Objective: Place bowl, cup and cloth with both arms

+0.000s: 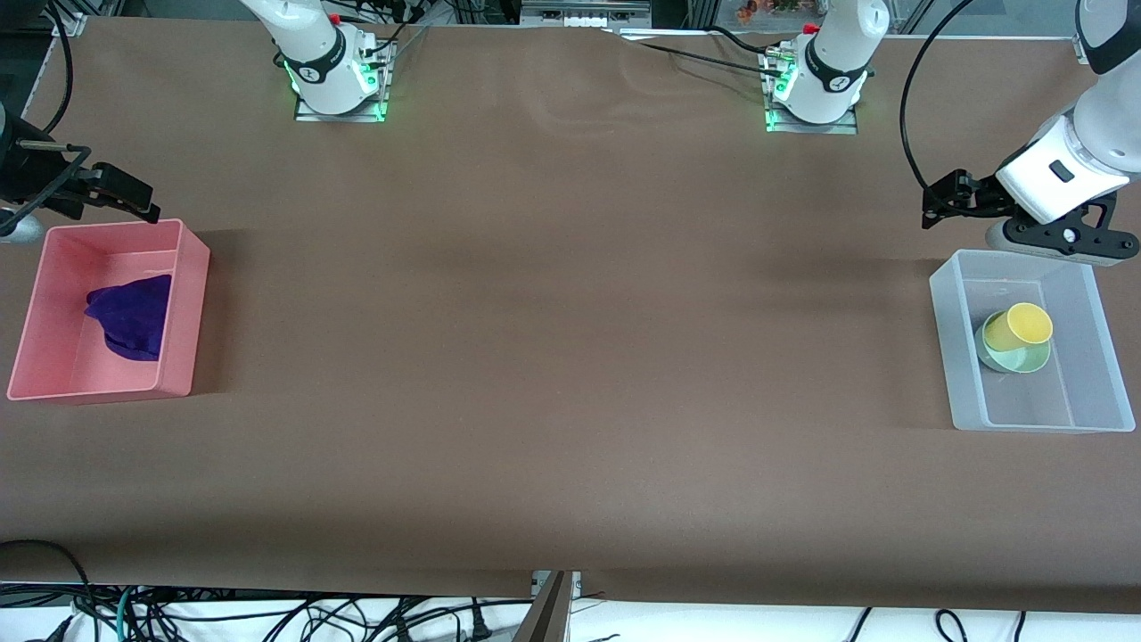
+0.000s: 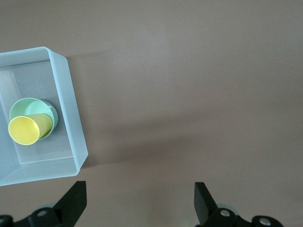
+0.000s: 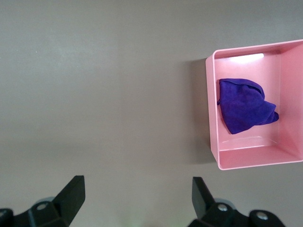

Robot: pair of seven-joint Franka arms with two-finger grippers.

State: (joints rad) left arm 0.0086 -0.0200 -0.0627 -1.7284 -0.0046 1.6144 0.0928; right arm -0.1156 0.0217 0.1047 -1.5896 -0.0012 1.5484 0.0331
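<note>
The purple cloth (image 1: 132, 316) lies crumpled in the pink bin (image 1: 192, 303) at the right arm's end of the table; it also shows in the right wrist view (image 3: 244, 105). The yellow cup (image 1: 1019, 325) lies tilted in the mint-green bowl (image 1: 1021, 359) inside the clear bin (image 1: 947, 303) at the left arm's end; the left wrist view shows the cup (image 2: 27, 128) and bowl (image 2: 26, 107). My left gripper (image 1: 947, 201) is open and empty, up in the air beside the clear bin. My right gripper (image 1: 120, 192) is open and empty, up in the air beside the pink bin.
The brown table (image 1: 570, 357) stretches between the two bins. The arm bases (image 1: 339, 80) stand along its edge farthest from the front camera. Cables hang below the edge nearest that camera.
</note>
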